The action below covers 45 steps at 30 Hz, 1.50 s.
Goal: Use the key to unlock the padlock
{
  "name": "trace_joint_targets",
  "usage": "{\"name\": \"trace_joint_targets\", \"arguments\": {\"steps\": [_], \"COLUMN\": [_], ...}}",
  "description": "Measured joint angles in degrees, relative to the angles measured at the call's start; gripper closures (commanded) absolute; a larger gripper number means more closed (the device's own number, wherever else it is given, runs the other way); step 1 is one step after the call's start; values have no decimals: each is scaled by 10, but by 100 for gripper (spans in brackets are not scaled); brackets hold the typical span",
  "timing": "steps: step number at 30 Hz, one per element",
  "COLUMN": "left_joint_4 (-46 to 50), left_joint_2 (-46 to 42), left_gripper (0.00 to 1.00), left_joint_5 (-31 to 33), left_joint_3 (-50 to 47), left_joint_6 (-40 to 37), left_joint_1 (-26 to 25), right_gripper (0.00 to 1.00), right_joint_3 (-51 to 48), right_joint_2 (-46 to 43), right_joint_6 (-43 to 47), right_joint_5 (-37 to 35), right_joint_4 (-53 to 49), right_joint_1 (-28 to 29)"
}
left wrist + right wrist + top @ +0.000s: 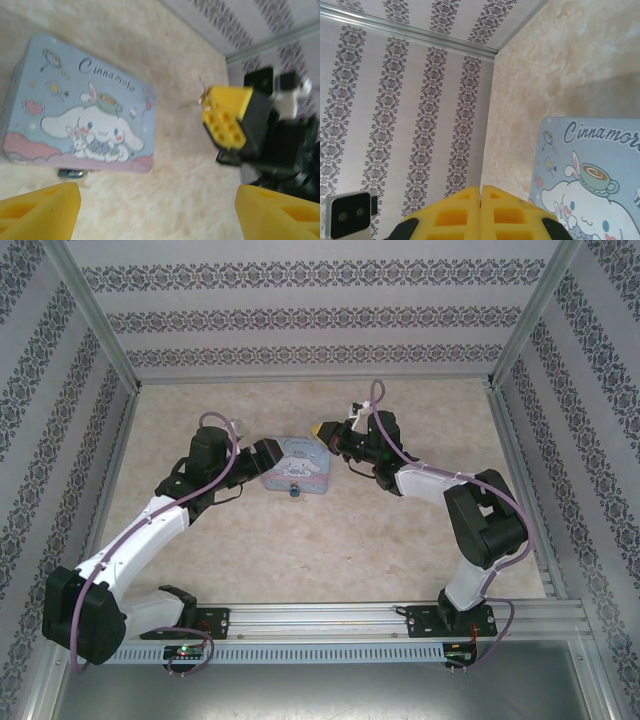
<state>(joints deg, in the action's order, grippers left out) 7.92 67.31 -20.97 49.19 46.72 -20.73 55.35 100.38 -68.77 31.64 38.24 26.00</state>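
Two states: left jaws gape wide and empty, nearer the padlock, while right jaws, farther off, are closed on the key.

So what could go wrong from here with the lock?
The key is a thin sliver poking out of the shut right fingers; it could twist or slip on contact.
The padlock lies loose against the tin edge, and the left fingers are open, not gripping it. Nothing steadies it, so a push from the key may just shove it.
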Motion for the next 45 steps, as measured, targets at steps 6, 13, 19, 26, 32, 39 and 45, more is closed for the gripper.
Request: {"name": "trace_joint_targets", "arguments": {"steps": [6, 13, 19, 26, 32, 39, 45], "left_joint_4": [11, -26, -86, -154, -202, -247, -280], "left_joint_2": [26, 93, 143, 199, 233, 269, 295], "left_gripper": [20, 31, 37, 41, 46, 48, 52], "left_joint_5": [-24, -26, -23, -6, 27, 67, 84], "left_joint_3": [-34, -74, -95, -100, -102, -109, -110], "left_joint_6": [-88, -158, -187, -209, -221, -223, -223], "left_joint_1": [-16, -37, -41, -51, -62, -67, -70], "right_gripper": [100, 100, 100, 100, 100, 100, 100], "right_joint_3": [0, 0, -1, -1, -1, 2, 5], "right_joint_2": [31, 42, 42, 48, 60, 70, 76], "right_joint_6": [2, 2, 2, 2, 1, -2, -3], "right_joint_5": [2, 4, 4, 4, 5, 8, 8], "right_joint_4": [-4, -8, -8, -8, -8, -9, -12], "right_joint_1": [0, 0, 0, 0, 0, -3, -4]}}
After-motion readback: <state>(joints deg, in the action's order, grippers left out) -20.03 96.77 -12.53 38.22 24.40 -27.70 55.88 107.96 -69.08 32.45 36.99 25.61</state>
